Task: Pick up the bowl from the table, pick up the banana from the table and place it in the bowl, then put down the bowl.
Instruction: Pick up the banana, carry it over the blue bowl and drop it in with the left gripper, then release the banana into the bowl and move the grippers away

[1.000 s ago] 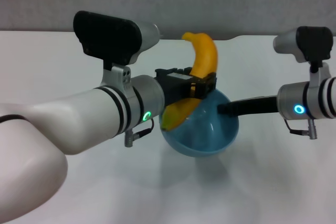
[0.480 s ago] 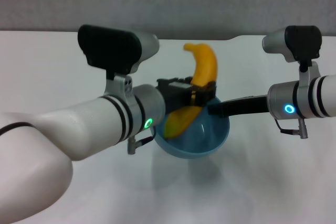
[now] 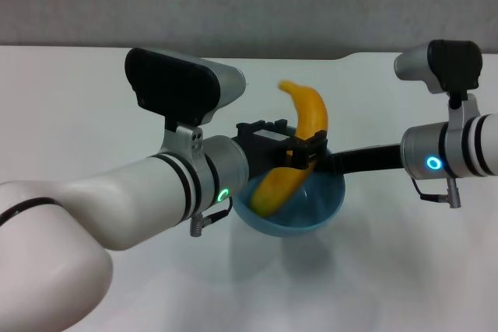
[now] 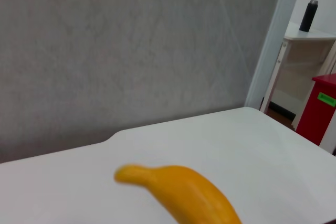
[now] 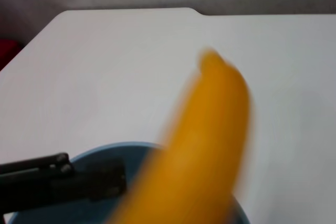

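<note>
While the right pincer [image 3: 331, 163] is clamping the rim of the round, light-blue plastic bowl [image 3: 311, 211] above the plain white counter [image 3: 93, 114], the left pincer [image 3: 299, 149] is gripping the curved yellow-orange banana [image 3: 292, 162] mid-length, its long axis running steeply, lower end already dipping inside the bowl, upper tip leaning away.

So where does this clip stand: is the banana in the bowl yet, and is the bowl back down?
Done: the bowl is picked up, held at its rim by the right gripper above the table. In hand: the left gripper grips the banana mid-length, its lower end already inside the bowl and its upper end standing above the rim. Left: release the banana, then set the bowl down.
</note>
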### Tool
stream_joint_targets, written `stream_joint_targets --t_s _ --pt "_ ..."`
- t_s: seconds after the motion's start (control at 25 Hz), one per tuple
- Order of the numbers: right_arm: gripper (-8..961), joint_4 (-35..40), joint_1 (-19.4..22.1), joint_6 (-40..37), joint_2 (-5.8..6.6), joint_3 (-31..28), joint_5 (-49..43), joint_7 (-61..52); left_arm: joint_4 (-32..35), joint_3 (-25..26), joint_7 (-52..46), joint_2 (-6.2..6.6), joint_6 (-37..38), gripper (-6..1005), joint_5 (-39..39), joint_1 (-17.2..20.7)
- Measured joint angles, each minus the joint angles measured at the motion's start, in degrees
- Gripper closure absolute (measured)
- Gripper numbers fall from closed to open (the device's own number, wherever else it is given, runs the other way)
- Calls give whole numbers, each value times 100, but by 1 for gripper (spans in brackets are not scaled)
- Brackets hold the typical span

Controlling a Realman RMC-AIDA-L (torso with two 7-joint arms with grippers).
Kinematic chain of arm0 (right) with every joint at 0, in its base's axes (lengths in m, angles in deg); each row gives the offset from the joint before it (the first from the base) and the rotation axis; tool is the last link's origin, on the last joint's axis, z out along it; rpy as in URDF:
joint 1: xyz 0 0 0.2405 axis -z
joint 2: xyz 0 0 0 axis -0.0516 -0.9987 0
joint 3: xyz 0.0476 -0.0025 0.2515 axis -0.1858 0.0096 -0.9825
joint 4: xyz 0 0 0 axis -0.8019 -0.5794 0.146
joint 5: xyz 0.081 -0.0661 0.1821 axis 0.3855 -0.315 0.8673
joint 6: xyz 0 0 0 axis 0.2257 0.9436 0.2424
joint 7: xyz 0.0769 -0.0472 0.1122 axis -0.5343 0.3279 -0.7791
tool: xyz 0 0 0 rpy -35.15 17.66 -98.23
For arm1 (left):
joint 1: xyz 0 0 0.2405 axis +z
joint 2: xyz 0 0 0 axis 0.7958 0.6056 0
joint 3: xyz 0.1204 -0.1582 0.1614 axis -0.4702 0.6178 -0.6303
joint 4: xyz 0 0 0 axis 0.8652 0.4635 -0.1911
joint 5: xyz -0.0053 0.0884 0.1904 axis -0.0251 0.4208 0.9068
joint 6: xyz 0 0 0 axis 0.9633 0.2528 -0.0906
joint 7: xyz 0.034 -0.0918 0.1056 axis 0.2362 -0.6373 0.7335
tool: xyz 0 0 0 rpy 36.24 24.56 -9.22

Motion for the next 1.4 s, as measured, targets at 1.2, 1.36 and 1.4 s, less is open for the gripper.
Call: stream_joint_targets --t_s 1.2,1.36,1.4 --pt "917 -297 -156 -40 71 -34 -704 -488 1388 1462 10 615 1475 166 2201 -737" --pt "917 -302 -180 81 67 -108 -766 -516 1580 1998 -2 507 939 203 2088 -542" --pt "917 -302 -174 107 65 -148 -767 -505 1534 2083 -9 448 696 203 2079 -423"
